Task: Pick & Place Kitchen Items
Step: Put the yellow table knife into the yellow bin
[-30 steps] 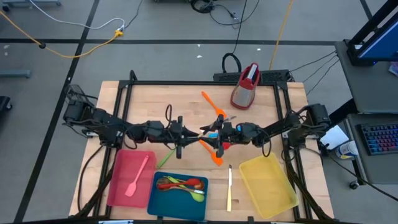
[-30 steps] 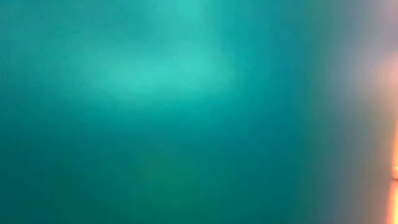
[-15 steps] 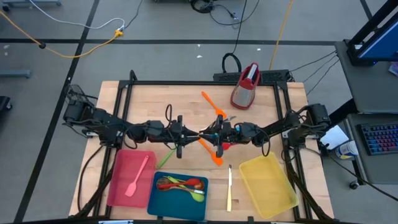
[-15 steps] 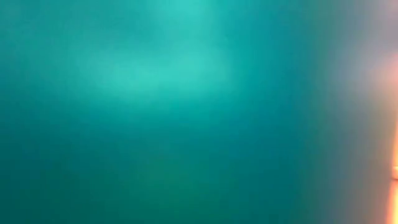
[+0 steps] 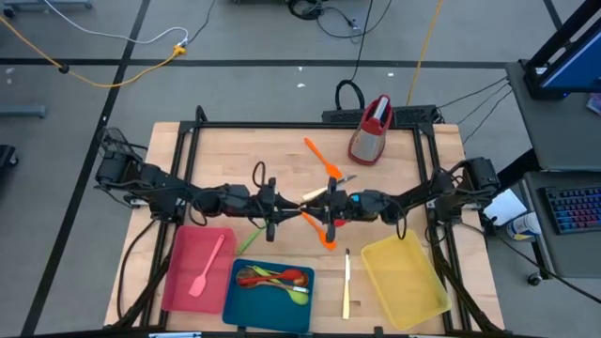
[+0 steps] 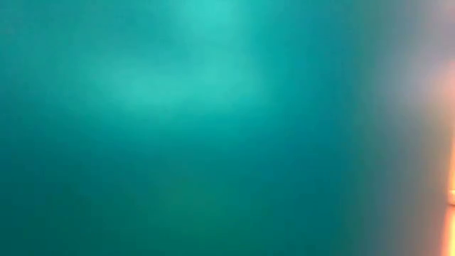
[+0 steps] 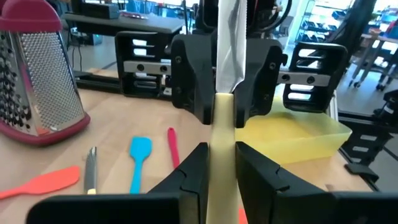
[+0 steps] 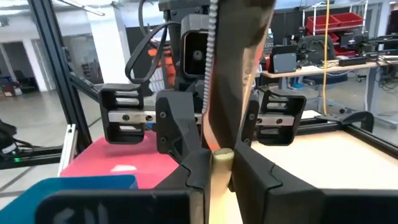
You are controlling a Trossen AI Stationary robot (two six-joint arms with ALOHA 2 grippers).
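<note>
A cream knife [image 5: 315, 194] is held upright above the middle of the table, between my two grippers, which face each other. My left gripper [image 5: 293, 202] is shut on its handle and so is my right gripper [image 5: 327, 199]. Below them an orange spatula [image 5: 319, 231] lies flat on the wood. A second orange spatula [image 5: 317, 153] lies farther back. Another cream knife [image 5: 346, 282] lies between the blue tray [image 5: 269, 299] and the yellow tray [image 5: 404, 277]. The low view shows only a teal blur. My left gripper pinches the knife's cream end [image 7: 221, 149] between its two fingers, coming level from the table's left and lying across the knife. The knife is clear of the table. My right gripper pinches the same cream end [image 8: 222, 159] between its two fingers, level from the table's right; the toothed edge [image 8: 212, 74] runs upward above the fingers.
A red-topped metal grater [image 5: 371, 130] stands at the back right. The red tray [image 5: 183, 282] holds a pink spatula [image 5: 207, 268]; the blue tray holds several spoons. A blue spatula [image 7: 140, 158] and a red utensil [image 7: 172, 146] lie under the arms. A green utensil [image 5: 249, 240] lies by the red tray.
My right gripper has shut its fingers on the knife's handle, while my left gripper has kept its hold. The knife has stayed upright between the two.
</note>
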